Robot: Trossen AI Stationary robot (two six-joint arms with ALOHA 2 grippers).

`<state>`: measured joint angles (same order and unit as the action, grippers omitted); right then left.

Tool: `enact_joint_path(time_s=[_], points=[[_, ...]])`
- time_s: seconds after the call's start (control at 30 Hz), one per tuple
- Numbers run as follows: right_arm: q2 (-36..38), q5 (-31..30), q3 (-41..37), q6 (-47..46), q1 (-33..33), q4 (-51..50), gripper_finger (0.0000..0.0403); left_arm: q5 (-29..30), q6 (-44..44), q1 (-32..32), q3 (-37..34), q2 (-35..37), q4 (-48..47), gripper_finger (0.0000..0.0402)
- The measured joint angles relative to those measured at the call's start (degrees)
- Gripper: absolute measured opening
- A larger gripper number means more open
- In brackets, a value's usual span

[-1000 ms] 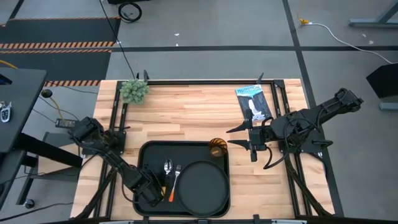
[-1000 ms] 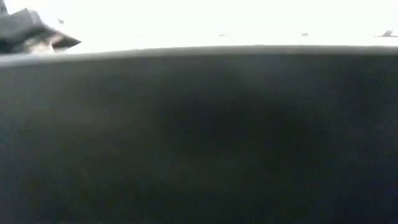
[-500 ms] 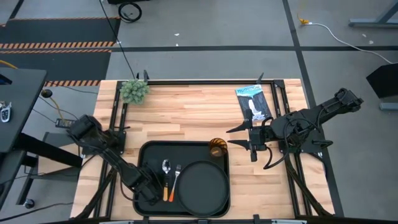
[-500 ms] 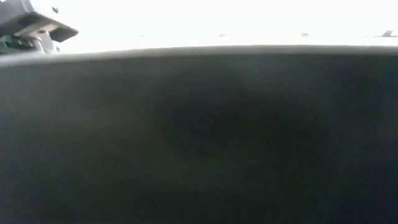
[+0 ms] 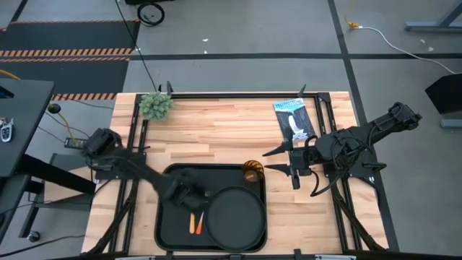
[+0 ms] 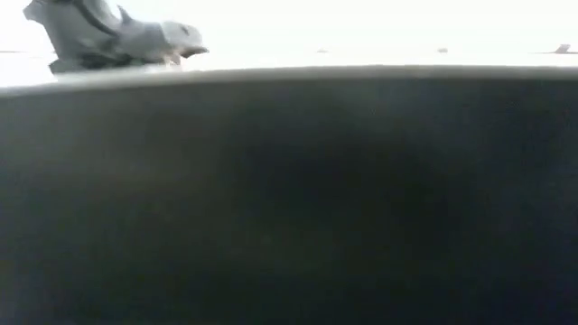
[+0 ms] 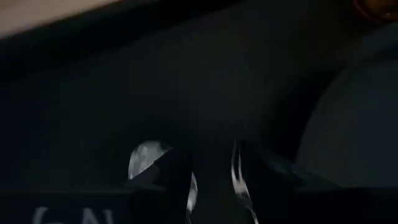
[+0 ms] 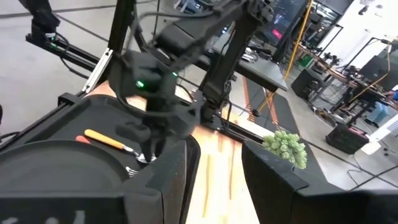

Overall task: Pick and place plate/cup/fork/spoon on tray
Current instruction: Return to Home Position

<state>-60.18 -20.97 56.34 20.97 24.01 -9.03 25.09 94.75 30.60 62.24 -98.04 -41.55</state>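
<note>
The black tray lies at the table's near middle. The round black plate lies flat in its right half. The amber cup stands in its far right corner. The spoon and fork lie side by side left of the plate, and their orange handles show. My left gripper hangs over their heads, open. In the left wrist view the fork tines show between its fingers and the spoon bowl beside one. My right gripper is open and empty, right of the cup.
A green plant ball sits at the far left corner. A blue and black packet lies at the far right. Bare wood lies between them, beyond the tray. The tray's dark wall fills the low view.
My left gripper has gone from the tray's near left corner, beside the orange handles, toward the table's far and right edges. It now hangs over the heads of the spoon and fork. The spoon and fork have stayed in place.
</note>
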Motion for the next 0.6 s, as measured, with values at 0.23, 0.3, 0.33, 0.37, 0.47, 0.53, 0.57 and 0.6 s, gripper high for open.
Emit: enact_joint_path(time_s=[0.23,0.3,0.33,0.37,0.47,0.53,0.57,0.6], points=[[0.0,0.0,0.0,0.0,0.0,-0.3,0.0162,-4.5,-14.5,-6.8,0.0,-1.4,6.9,0.0143],[0.0,0.0,0.0,0.0,0.0,-0.4,0.0162,-5.8,-16.1,-7.8,0.1,-2.1,8.9,0.0143],[0.0,0.0,0.0,0.0,0.0,-0.4,0.0162,-6.4,-16.9,-8.0,0.1,-2.4,8.4,0.0143],[0.0,0.0,0.0,0.0,0.0,-0.4,0.0162,-7.1,-17.4,-8.1,0.0,-2.9,8.4,0.0143],[0.0,0.0,0.0,0.0,0.0,-0.5,0.0162,-8.7,-18.7,-8.1,0.0,-4.3,9.0,0.0143],[0.0,0.0,0.0,0.0,0.0,-0.6,0.0162,-9.5,-19.2,-8.0,0.0,-5.1,9.6,0.0143],[0.0,0.0,0.0,0.0,0.0,-0.7,0.0162,-9.5,-19.5,-7.8,0.0,-5.2,9.5,0.0143],[0.0,0.1,0.0,0.0,0.0,-0.5,0.0162,-9.5,-19.9,-7.7,0.0,-5.2,9.4,0.0143]])
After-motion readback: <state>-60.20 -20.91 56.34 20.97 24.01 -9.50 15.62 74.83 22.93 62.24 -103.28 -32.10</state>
